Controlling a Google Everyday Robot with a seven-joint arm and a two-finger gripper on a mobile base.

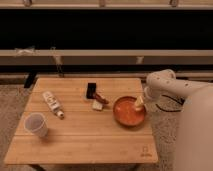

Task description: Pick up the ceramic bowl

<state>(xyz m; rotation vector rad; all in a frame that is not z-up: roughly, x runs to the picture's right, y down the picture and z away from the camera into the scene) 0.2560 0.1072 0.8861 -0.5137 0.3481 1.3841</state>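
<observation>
**Rim grasp could slip**

Table (80,145) lies under the gripper, its right edge close by, so a pushed bowl could slide off. Bowl (126,115) sits just below and left of the gripper (139,103), which is at its right rim. Open or closed: cannot tell. The glossy rim probably slips or tips under a shallow bite. Cup (36,124) is far left, no risk.

A wooden slatted table (85,142) bears an orange-red ceramic bowl (127,114) near its right edge, the gripper (139,103) at the bowl's rim. A whitish plastic cup (36,124) stands by the front-left corner, a white tube (52,103) lies near the left edge, and a black block (91,90) sits toward the back edge.
</observation>
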